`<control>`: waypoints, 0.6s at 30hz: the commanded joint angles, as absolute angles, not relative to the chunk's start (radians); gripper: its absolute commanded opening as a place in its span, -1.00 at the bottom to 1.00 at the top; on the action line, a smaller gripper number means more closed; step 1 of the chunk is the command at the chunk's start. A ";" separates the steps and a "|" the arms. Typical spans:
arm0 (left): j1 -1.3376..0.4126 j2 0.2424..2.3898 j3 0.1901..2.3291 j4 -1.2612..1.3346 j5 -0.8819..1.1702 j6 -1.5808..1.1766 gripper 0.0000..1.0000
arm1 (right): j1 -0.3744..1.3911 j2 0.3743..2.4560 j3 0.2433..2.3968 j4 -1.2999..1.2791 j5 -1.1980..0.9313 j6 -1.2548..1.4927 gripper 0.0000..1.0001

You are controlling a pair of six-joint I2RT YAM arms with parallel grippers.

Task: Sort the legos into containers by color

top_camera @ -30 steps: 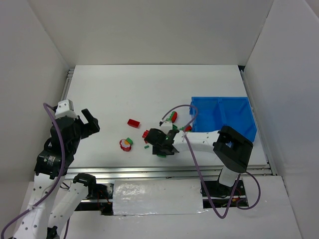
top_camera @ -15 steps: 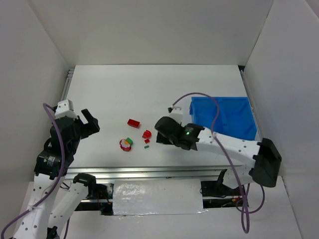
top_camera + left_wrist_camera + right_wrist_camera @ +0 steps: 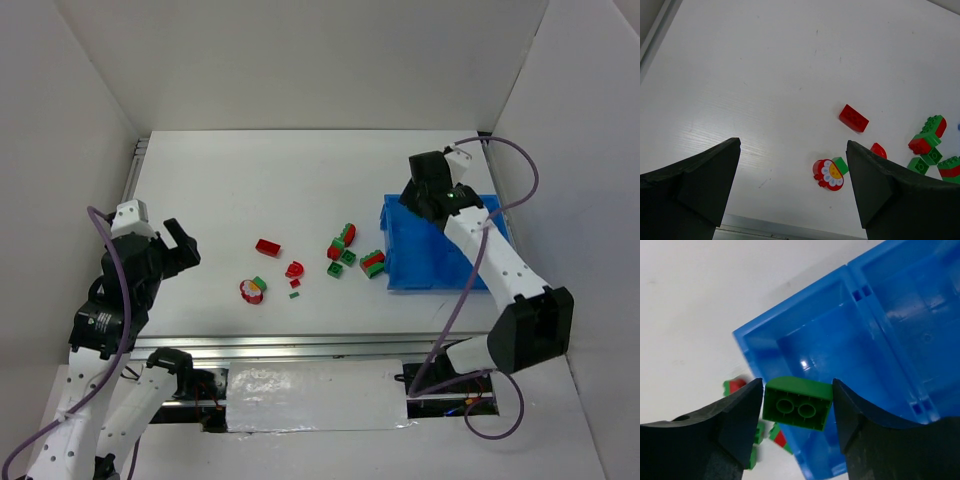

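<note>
My right gripper (image 3: 427, 192) hangs over the far left part of the blue bin (image 3: 460, 258), shut on a green brick (image 3: 798, 403). In the right wrist view the brick sits between both fingers above the bin's left compartment (image 3: 820, 347). On the table lie a red brick (image 3: 267, 246), a red curved piece (image 3: 295, 269), a round red-white piece (image 3: 252, 290) and a cluster of green and red-green bricks (image 3: 345, 250). My left gripper (image 3: 178, 245) is open and empty, left of the legos. Its view shows the round piece (image 3: 829, 174) and the red brick (image 3: 854, 118).
A red-green brick (image 3: 373, 263) lies just beside the bin's left wall. A tiny green piece (image 3: 294, 294) lies near the red curved piece. White walls enclose the table on three sides. A metal rail (image 3: 340, 345) runs along the near edge.
My right arm has swung from the lego cluster at mid-table up and right to over the bin, carrying the green brick. The cluster it was covering now shows. The left arm has not moved.
</note>
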State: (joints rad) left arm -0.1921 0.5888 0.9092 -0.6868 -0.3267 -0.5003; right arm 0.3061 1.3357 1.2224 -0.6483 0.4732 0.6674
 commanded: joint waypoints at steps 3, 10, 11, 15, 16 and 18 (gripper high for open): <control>-0.187 0.592 0.922 -0.647 -0.325 -0.488 0.99 | 0.258 1.462 1.295 -0.684 0.471 0.611 0.50; -0.187 0.601 0.922 -0.647 -0.319 -0.486 0.99 | 0.297 1.418 1.312 -0.695 0.434 0.588 0.99; -0.187 0.603 0.922 -0.649 -0.319 -0.485 0.99 | 0.323 1.401 1.304 -0.675 0.417 0.572 0.99; -0.187 0.600 0.923 -0.649 -0.322 -0.486 0.99 | 0.538 1.350 1.266 -0.658 0.426 0.592 0.99; -0.187 0.600 0.922 -0.647 -0.321 -0.486 0.99 | 0.573 1.350 1.255 -0.661 0.431 0.609 0.99; -0.187 0.600 0.920 -0.647 -0.321 -0.486 0.99 | 0.659 1.364 1.243 -0.663 0.446 0.675 0.95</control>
State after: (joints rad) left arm -0.1921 0.5999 0.9092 -0.6865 -0.3267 -0.4999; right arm 0.5713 1.3796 1.2560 -0.6746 0.4301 0.6151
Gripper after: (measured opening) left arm 0.994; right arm 0.980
